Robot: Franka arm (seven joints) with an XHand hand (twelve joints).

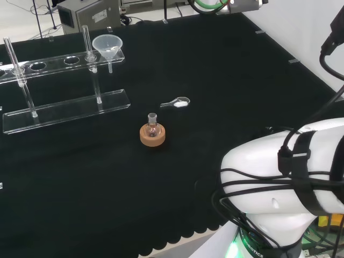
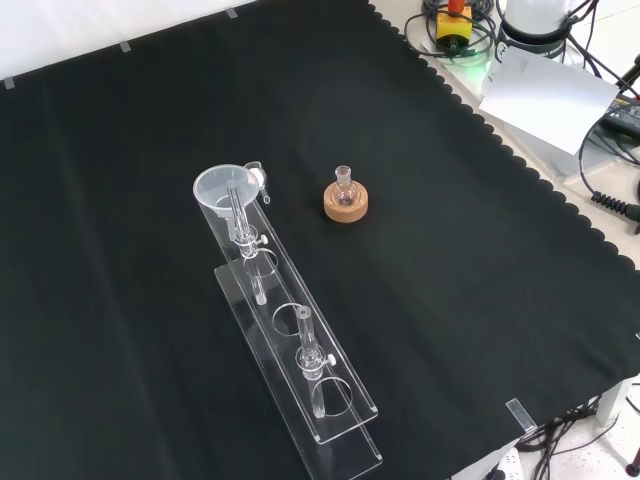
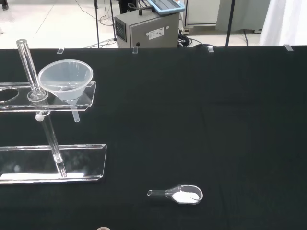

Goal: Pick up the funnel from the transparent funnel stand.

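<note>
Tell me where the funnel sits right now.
In the head view the funnel sits in the end hole of the clear stand at upper left, beyond the small flask on its cork ring.

Funnel seated in stand, flask beside

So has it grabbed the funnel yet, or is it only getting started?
Only starting. The funnel sits in the end hole of the clear stand, untouched. Nothing looks done yet: the arm is far from the stand. Reaching over, gripping the funnel and lifting it out all remain.
</note>
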